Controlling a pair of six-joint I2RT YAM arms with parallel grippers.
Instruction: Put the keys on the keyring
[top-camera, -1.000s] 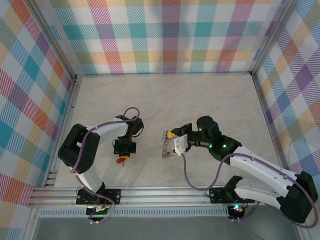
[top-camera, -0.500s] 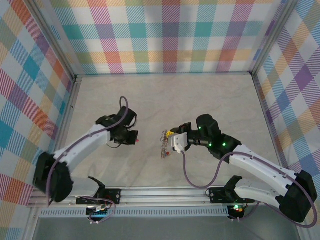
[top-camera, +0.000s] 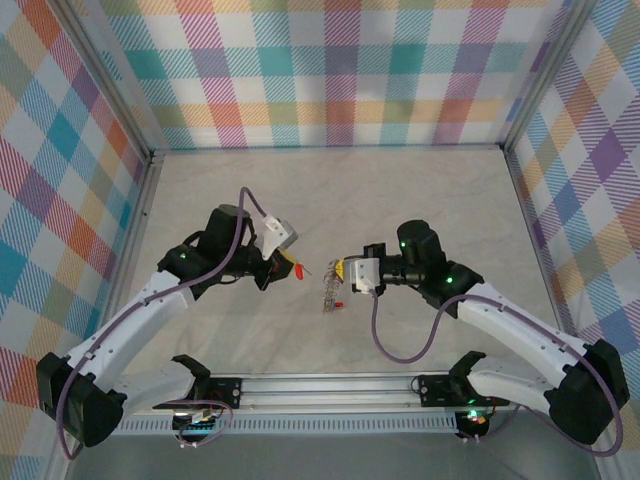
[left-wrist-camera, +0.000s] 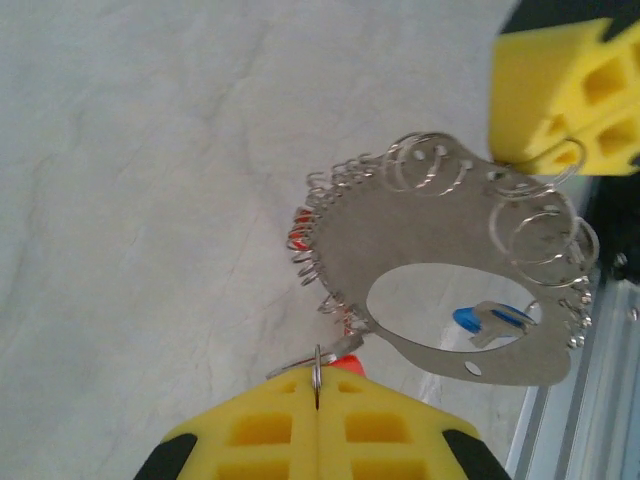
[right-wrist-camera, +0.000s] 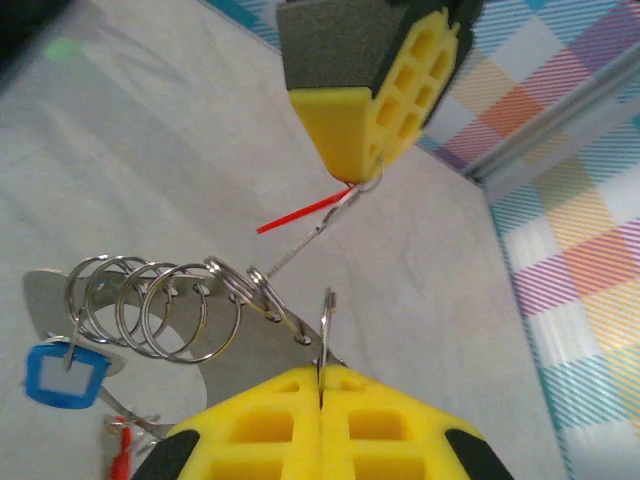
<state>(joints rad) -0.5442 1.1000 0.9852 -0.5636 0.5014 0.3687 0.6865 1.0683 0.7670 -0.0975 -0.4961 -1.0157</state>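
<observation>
**Keyring** (top-camera: 329, 290): a flat metal plate fringed with small wire rings, seen edge-on at centre frame in the top view. As far as I can tell it is held clear of the table (top-camera: 420, 200). It has kept its place over the last second. A blue key (right-wrist-camera: 65, 372) and a small red key (right-wrist-camera: 120, 450) already hang from it, at the lower left of the right wrist view.

**Change:** the left gripper (top-camera: 283, 263) has left its spot down at the table, lower left of centre. It has swung up and to the right, bringing another red key (top-camera: 298, 267) with it. That key now sits just left of the keyring.

**Judgement:** pickup is done and the approach is nearly done. Threading onto a ring has not started.

**Left gripper** (right-wrist-camera: 368, 140): enters from the top of the right wrist view, fingers pressed together on the thin wire loop of the red key (right-wrist-camera: 295, 214). The key slants down-left toward the rings. I cannot tell whether its tip touches them.

**Right gripper** (right-wrist-camera: 320, 400): fingers pressed together on a wire ring at the plate's edge, holding the keyring up. In the top view it sits just upper right of the keyring.

**Next move:** needs fine alignment of the key's loop with one ring's open end.

**Risk:** the thin loop may slip in the foam pads.
</observation>
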